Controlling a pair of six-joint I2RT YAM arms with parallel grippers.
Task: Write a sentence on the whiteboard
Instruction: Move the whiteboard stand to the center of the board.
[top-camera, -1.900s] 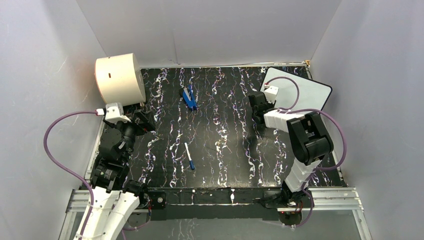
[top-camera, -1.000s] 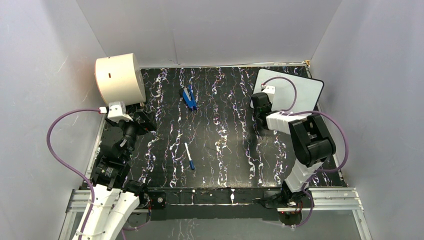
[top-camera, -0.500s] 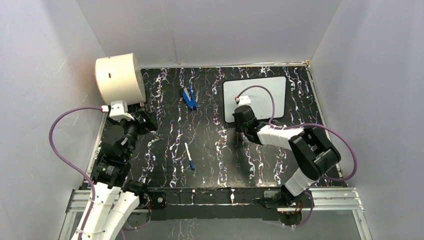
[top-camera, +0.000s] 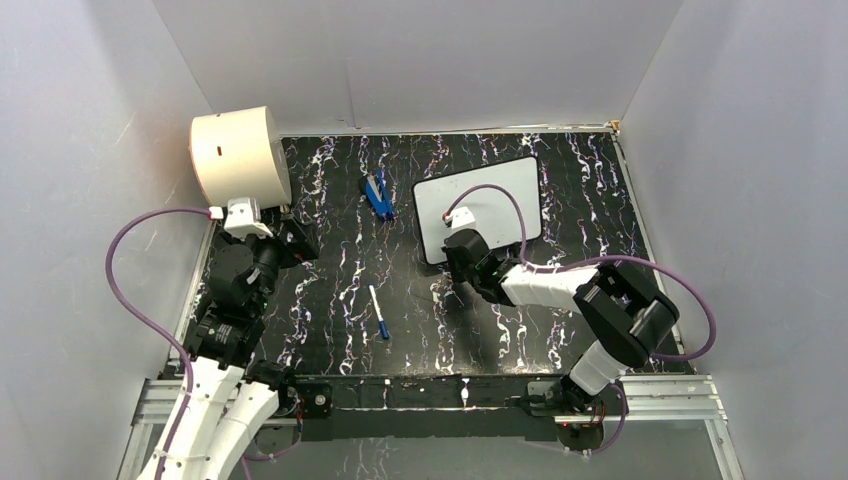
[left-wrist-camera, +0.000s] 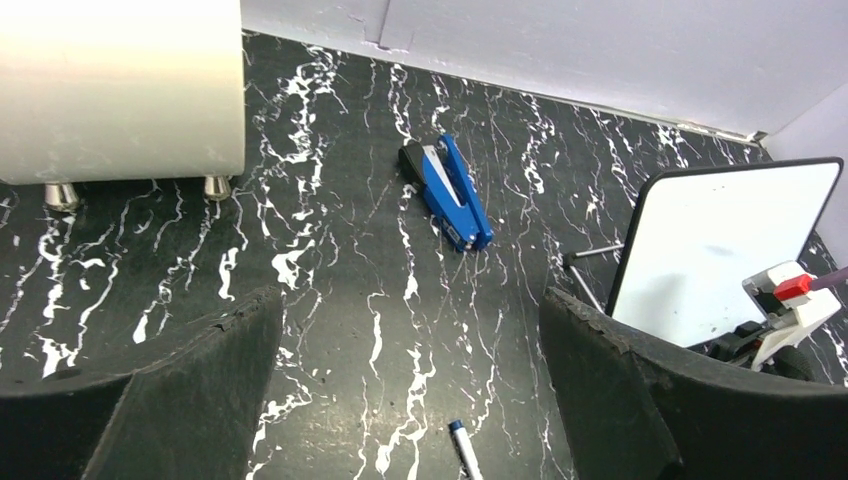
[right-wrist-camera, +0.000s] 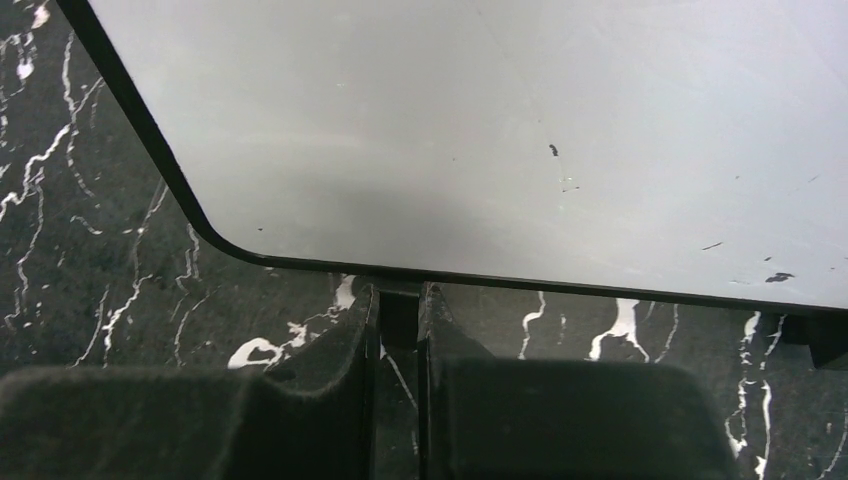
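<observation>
The whiteboard (top-camera: 478, 208) lies right of the table's middle, white with a thin black rim. It also fills the right wrist view (right-wrist-camera: 500, 130) and shows at the right of the left wrist view (left-wrist-camera: 720, 250). No sentence shows on it; only small dark specks mark its face. My right gripper (top-camera: 458, 258) (right-wrist-camera: 400, 310) is shut on a black tab (right-wrist-camera: 399, 300) at the board's near edge. My left gripper (top-camera: 290, 240) (left-wrist-camera: 410, 310) hangs open over the table at the left, holding nothing.
A marker pen (top-camera: 378, 312) (left-wrist-camera: 463, 450) lies on the black marbled table between the arms. A blue stapler (top-camera: 377, 194) (left-wrist-camera: 447, 192) lies toward the back. A cream drum (top-camera: 238, 155) (left-wrist-camera: 120, 85) stands at the back left. Grey walls enclose the table.
My right gripper has dragged the whiteboard from the back right corner leftward and nearer, turning it, to right of the middle. The left arm has edged slightly toward the back.
</observation>
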